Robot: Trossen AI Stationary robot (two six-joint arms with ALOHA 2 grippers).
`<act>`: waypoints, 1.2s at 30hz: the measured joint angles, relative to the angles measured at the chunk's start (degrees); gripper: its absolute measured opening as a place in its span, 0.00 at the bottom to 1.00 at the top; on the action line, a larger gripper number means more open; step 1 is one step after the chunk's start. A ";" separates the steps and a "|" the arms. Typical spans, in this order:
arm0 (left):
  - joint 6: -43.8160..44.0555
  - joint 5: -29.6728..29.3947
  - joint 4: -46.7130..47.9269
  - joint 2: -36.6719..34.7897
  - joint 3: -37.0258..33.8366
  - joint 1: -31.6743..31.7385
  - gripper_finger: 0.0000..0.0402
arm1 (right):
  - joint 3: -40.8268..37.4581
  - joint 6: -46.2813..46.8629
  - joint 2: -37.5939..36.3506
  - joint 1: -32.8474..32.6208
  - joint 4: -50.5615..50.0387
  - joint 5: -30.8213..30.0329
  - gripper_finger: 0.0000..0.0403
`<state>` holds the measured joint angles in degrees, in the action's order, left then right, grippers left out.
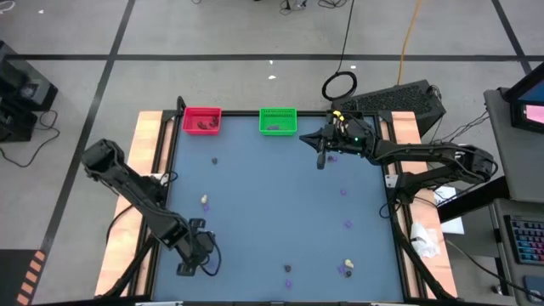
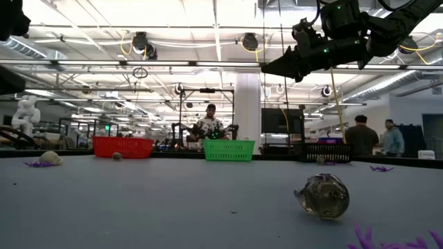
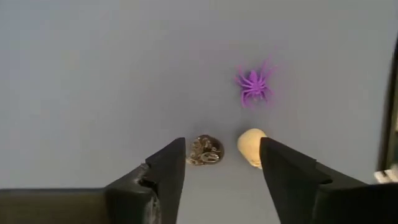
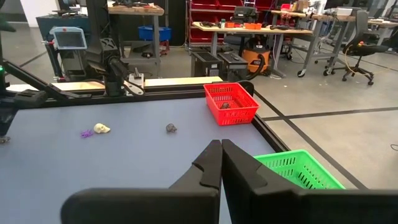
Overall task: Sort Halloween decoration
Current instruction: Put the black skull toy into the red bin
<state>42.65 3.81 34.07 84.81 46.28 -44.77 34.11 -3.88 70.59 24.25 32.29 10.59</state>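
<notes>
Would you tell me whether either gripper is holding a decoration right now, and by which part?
Nothing is held. The left gripper stands open over the table, empty between its fingers; the right gripper is shut on nothing, near the green bin.

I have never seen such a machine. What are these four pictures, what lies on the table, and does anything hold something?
It is a robot with two dark arms at a table. One camera looks down from above, one looks level across the table, and one sits on each wrist. The left gripper is open and empty, above a dark lump and a cream lump, near a purple spider. The right gripper is shut and empty, near the green bin. A red bin stands beside it. Other small trinkets lie scattered.
</notes>
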 joint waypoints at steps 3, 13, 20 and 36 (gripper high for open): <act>-2.86 0.01 0.75 1.43 0.00 -0.42 0.53 | 0.00 0.00 0.00 0.00 0.00 0.00 0.00; -8.69 -2.00 0.51 5.65 0.02 -1.53 0.53 | -0.02 -0.09 0.00 0.00 -0.44 0.00 0.00; -8.50 -3.04 0.48 6.56 0.11 -1.53 0.52 | -0.02 -0.24 0.02 0.00 -0.42 0.00 0.00; -5.52 -1.07 0.54 5.75 -0.03 0.46 0.20 | -0.02 -0.18 0.02 0.00 -0.42 0.00 0.00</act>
<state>37.12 2.75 34.61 90.57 46.25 -44.32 34.09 -4.06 70.61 24.25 31.88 10.59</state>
